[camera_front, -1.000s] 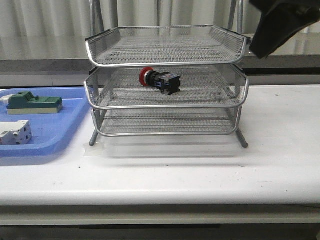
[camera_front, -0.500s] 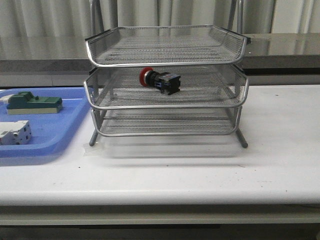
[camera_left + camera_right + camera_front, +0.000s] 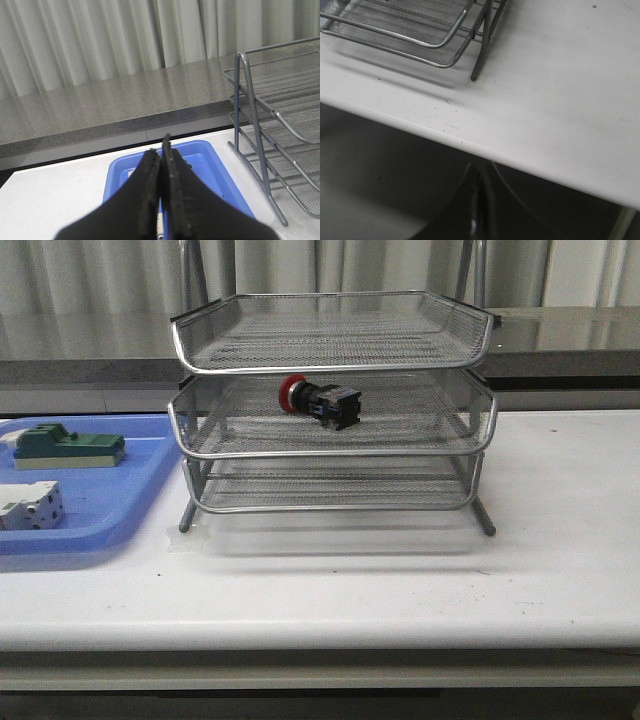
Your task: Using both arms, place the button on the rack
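Gone from the upper right of the front view since a second ago: a dark arm part, no longer in sight by half a second ago, with nothing else shifted since. Button [image 3: 318, 401] lying on its side on the middle tier of the rack [image 3: 330, 454], red cap to the left, dark rear block to the right, roughly midway across the tier and clear of the rims. Top and bottom tiers bare. Rack standing on the white table [image 3: 420, 580], just right of the blue tray [image 3: 150, 480], which holds a green block [image 3: 68, 447] toward the far side and a white block [image 3: 30, 506] nearer.

Left gripper [image 3: 161, 155] seen from its own wrist camera: fingers pressed together with no visible gap, nothing between them, poised above the blue tray with the rack off to one side. Right gripper [image 3: 480, 200] likewise closed tip to tip and empty, hanging above and in front of the near table edge, close to the rack's right front foot.

Reading: button released and at rest on the rack, both arms drawn well back from it and out of the front view. Task judged complete, or within a final retreat to rest. No evident risk of the button rolling off, given the raised rims of the tier.
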Action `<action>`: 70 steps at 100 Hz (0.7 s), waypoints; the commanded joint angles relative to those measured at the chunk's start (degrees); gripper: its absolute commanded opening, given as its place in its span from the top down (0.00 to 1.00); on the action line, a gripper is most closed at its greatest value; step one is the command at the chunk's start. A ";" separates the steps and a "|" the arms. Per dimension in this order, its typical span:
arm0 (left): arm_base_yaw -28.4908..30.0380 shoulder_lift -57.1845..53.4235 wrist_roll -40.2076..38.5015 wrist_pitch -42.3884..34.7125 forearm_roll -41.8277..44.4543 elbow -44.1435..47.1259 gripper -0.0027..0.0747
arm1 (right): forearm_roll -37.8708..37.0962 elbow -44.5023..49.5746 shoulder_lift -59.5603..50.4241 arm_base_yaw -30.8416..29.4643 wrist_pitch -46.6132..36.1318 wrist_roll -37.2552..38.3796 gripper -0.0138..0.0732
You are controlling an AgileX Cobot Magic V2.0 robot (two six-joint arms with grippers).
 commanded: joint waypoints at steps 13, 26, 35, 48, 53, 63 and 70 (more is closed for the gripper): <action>0.03 0.41 -0.46 -4.88 -0.58 -1.53 0.99 | 0.21 -1.27 -1.30 -0.32 -2.18 -0.01 0.91; 0.03 0.41 -0.46 -4.88 -0.58 -1.53 0.99 | 0.21 -1.27 -1.30 -0.32 -2.18 -0.01 0.91; 0.03 0.41 -0.46 -4.88 -0.58 -1.53 0.99 | 0.21 -1.27 -1.30 -0.32 -2.18 -0.01 0.91; 0.03 0.41 -0.46 -4.88 -0.58 -1.53 0.99 | 0.21 -1.27 -1.30 -0.32 -2.18 -0.01 0.91; 0.03 0.41 -0.46 -4.88 -0.58 -1.53 0.99 | 0.21 -1.27 -1.30 -0.32 -2.18 -0.01 0.91; 0.03 0.41 -0.46 -4.88 -0.58 -1.53 0.99 | 0.21 -1.15 -1.47 -0.32 -2.78 -0.01 0.91; 0.03 0.41 -0.46 -4.88 -0.58 -1.53 0.99 | 0.03 -0.17 -2.36 -0.32 -5.52 0.05 0.91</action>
